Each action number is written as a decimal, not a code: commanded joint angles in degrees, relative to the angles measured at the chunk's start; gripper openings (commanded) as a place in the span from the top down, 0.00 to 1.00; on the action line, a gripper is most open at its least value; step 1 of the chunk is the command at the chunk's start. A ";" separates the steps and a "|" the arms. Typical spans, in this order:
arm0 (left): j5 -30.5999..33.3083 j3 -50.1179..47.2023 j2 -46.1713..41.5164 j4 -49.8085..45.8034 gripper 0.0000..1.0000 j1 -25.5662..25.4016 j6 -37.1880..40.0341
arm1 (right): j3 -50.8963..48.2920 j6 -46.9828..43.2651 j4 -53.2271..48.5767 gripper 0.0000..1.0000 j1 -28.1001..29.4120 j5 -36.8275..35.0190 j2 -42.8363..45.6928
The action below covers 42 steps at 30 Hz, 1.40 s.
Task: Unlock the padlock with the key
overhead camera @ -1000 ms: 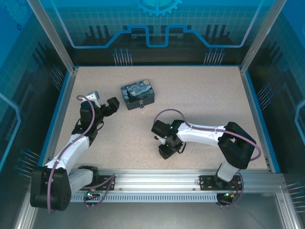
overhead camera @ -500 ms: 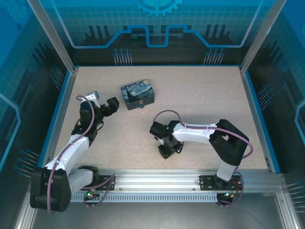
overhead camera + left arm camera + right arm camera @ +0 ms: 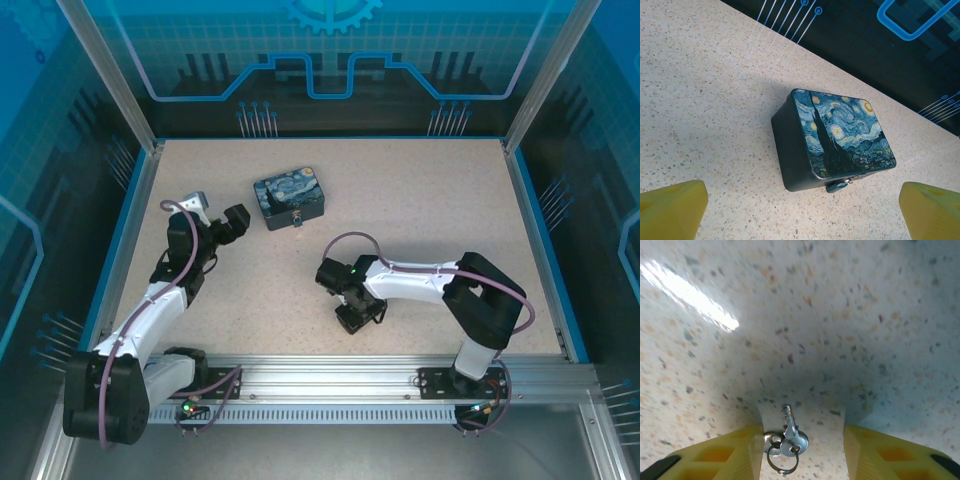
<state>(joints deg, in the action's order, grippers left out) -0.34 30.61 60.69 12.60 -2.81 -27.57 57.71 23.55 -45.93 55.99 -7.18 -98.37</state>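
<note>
We held our right gripper [image 3: 802, 440] partly open astride the key [image 3: 790, 432], which lay flat on the table [image 3: 865, 315] against one finger [image 3: 730, 450], so closing might shove it or catch only its ring [image 3: 781, 465], while our left gripper [image 3: 802, 200] gaped wide near the tin [image 3: 840, 132] and its padlock [image 3: 839, 185].

left arm stretches forward, its left gripper [image 3: 237, 222] has the jaws wide apart. right arm bends inward, the right gripper [image 3: 358, 316] points down with fingers [image 3: 715, 456] partly apart.

silver key [image 3: 790, 433] on a beige speckled table [image 3: 865, 315]; tin lid [image 3: 845, 135] swirled blue and yellow.
</note>
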 commanded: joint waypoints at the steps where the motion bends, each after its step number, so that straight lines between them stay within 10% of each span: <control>1: -1.07 0.68 -0.92 -0.53 0.01 -0.26 -0.38 | -1.02 -0.17 -3.14 0.52 0.77 -1.43 1.59; 30: -1.17 0.94 -1.01 -0.79 0.01 -0.27 -0.42 | -3.28 2.52 0.31 0.58 -1.50 4.05 0.77; 42: -1.16 1.12 -1.02 -0.74 0.01 -0.27 -0.53 | -4.89 2.80 0.19 0.81 -1.58 3.15 1.10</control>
<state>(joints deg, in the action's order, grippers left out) -0.36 30.61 60.66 12.25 -2.81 -27.57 54.89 26.09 -44.93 54.92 -3.62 -96.66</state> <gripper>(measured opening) 0.989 0.197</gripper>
